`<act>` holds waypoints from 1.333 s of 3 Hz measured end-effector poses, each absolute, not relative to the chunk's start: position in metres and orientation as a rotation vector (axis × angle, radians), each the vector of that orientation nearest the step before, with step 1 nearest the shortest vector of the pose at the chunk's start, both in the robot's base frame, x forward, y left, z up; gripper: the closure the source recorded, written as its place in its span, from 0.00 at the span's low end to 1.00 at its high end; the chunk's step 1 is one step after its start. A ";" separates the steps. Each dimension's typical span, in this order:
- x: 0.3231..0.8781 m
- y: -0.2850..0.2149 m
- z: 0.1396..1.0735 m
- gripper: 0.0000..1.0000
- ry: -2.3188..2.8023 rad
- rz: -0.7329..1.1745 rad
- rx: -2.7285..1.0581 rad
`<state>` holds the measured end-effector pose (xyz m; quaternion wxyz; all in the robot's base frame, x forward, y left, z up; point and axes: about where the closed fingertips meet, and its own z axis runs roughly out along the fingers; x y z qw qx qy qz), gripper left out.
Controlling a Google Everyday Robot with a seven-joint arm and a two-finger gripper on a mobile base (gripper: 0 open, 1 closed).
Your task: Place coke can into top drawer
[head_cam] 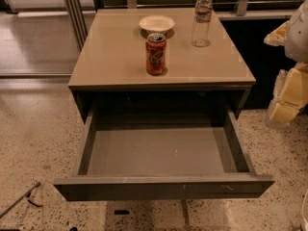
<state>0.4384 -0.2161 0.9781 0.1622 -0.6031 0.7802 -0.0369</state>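
The claw (288,96) hangs at the right edge of the view, beside the counter (110,57) and well apart from the coke can (156,54). It is open. The can stands upright near the counter's front edge, just in front of a small cream bowl (156,23), with a clear water bottle (202,19) behind to the right. The top drawer (163,187) is pulled out below.

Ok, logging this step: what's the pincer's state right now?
Pincer: at the right edge, away from the coke can; open.
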 end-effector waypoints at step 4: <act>0.564 -0.194 0.965 0.00 2.061 -0.064 -1.618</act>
